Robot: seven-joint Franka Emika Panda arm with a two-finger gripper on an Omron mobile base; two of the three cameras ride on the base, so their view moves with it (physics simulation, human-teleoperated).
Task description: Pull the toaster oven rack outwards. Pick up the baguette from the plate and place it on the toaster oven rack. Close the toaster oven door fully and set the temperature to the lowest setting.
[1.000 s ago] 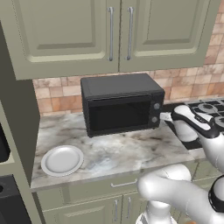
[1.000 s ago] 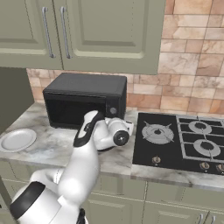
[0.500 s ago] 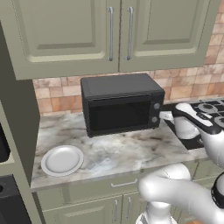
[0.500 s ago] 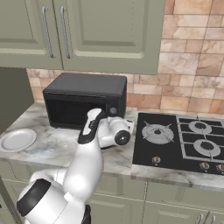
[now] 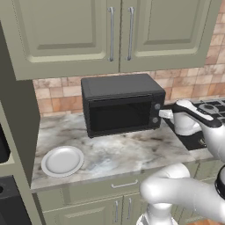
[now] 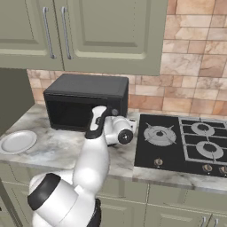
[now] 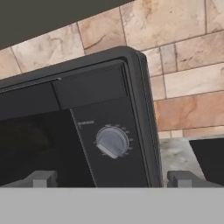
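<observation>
The toaster oven (image 5: 121, 104) stands at the back of the counter, and its toaster oven door (image 5: 117, 117) is closed with dark glass. My gripper (image 5: 165, 114) hovers just right of its control strip, level with the knobs (image 5: 155, 113). Seen from the hand, a round grey knob (image 7: 112, 141) sits straight ahead above the open gripper (image 7: 113, 178), whose fingertips (image 7: 42, 178) stand wide apart with nothing between them. The plate (image 5: 63, 160) lies bare at the counter's front left, also as the plate (image 6: 17, 142). The baguette and the toaster oven rack are hidden.
A black gas hob (image 6: 186, 137) fills the counter right of the oven, close to my hand. Green wall cabinets (image 5: 118, 30) hang over the oven. A tall dark unit (image 5: 9, 145) borders the counter on the left. Bare marble counter (image 5: 118, 151) lies before the oven.
My hand has crept a little closer to the oven's control strip. The jaws stay open, and the oven and the plate have not moved.
</observation>
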